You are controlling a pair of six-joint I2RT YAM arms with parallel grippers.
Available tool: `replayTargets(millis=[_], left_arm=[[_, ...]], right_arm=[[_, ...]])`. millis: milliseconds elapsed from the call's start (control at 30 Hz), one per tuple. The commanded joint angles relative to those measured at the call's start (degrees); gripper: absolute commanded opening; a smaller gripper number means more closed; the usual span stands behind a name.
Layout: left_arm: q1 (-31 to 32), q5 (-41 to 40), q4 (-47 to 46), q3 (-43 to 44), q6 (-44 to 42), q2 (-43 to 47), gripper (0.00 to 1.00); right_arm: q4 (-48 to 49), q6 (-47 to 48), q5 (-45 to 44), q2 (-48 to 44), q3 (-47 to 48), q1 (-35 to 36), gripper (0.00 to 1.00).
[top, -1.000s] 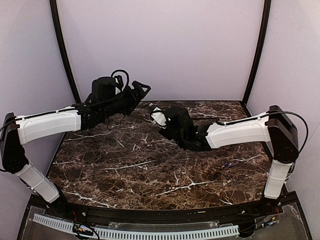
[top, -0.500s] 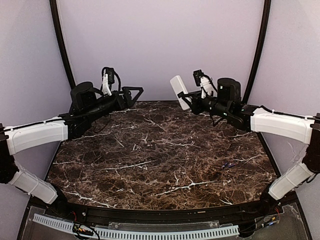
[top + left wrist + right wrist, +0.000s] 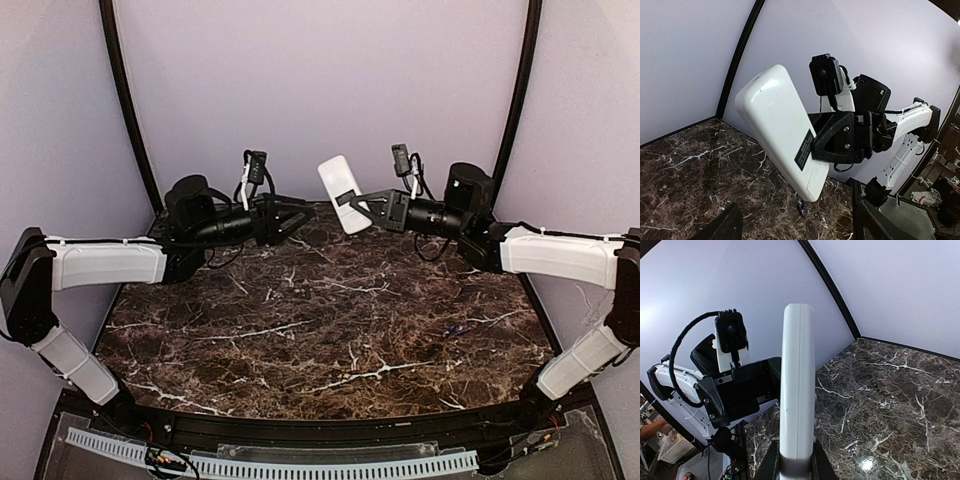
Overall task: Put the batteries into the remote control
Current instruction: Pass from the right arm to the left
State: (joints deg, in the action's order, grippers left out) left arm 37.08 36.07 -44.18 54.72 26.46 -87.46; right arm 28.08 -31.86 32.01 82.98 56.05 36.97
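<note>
My right gripper (image 3: 352,206) is shut on the lower end of the remote control (image 3: 338,192) and holds it upright in the air over the table's back. In the right wrist view the remote (image 3: 797,385) shows edge-on between the fingers (image 3: 771,462). In the left wrist view its plain white back (image 3: 777,130) with a black label faces the camera. My left gripper (image 3: 292,214) is open and empty, level with the remote and a little left of it; its gripper (image 3: 797,227) is spread wide. The batteries (image 3: 458,329), two tiny bluish cylinders, lie together on the table at the right, also in the left wrist view (image 3: 801,207).
The dark marble table (image 3: 300,330) is bounded by pale walls and two black corner posts (image 3: 125,100). A black front rail (image 3: 320,425) runs along the near edge.
The right gripper lifted the remote from low over the table's middle to the back and then shifted it left. The left gripper swung right, toward the remote.
</note>
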Motion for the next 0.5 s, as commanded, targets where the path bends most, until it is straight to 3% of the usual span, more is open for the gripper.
replayTargets(millis=[0,267,467], left_arm=[[2.54,3.20,-2.23,0.98,-1.42,-0.30,0.78],[5.66,3.14,-3.64,4.58,-0.05,-4.72,0.69],[6.50,3.96,-5.72,7.97,2.32,-8.71,0.56]], right_arm=[[9.53,-7.04,4.29,0.82,-0.80,-0.45,0.00],[14.46,-10.97,5.28,2.05,-1.73,-0.34,0.00],[15.95,-11.90,5.99,2.59,-1.91,0.10,0.00]])
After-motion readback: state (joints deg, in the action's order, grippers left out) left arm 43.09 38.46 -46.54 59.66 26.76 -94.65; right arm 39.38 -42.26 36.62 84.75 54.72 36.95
